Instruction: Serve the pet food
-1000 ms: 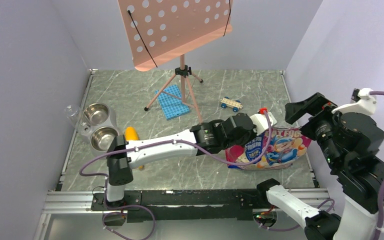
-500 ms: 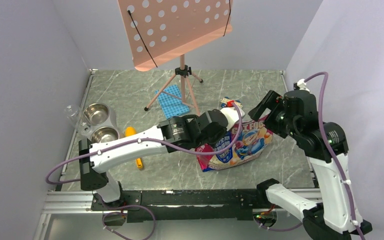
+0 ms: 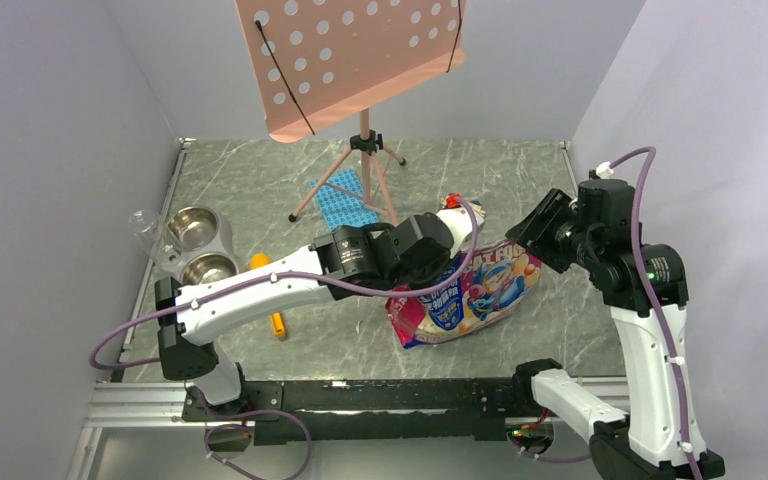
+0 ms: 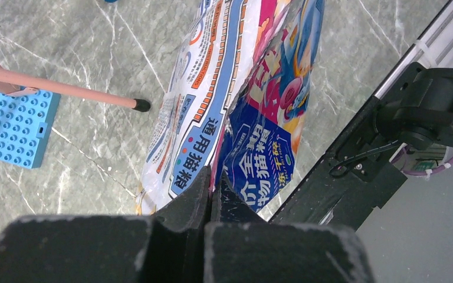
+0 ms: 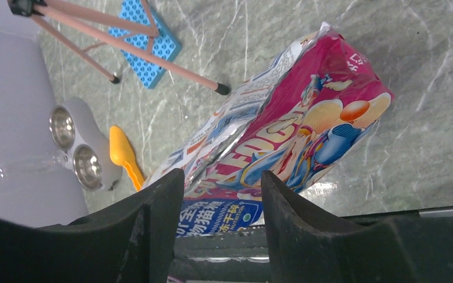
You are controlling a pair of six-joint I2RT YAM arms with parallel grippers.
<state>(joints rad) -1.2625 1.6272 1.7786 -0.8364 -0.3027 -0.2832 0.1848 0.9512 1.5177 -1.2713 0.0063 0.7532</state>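
**Marble table, one bag**

On the grey marble table (image 3: 520,180), the left gripper (image 4: 212,183) pinches the bag (image 4: 236,88) tight. The right gripper (image 5: 221,177) stands half open, the bag just past it. Its camera shows the scoop (image 5: 121,154) and bowls (image 5: 74,147) beyond. The pet food is hidden.

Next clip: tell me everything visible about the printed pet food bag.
The bag is glossy foil, pink and blue with cartoon art and white text panels, crinkled. It leans on the marble table, top edge raised. The left gripper is shut on that edge; the right gripper, half open, is short of it. No kibble shows.
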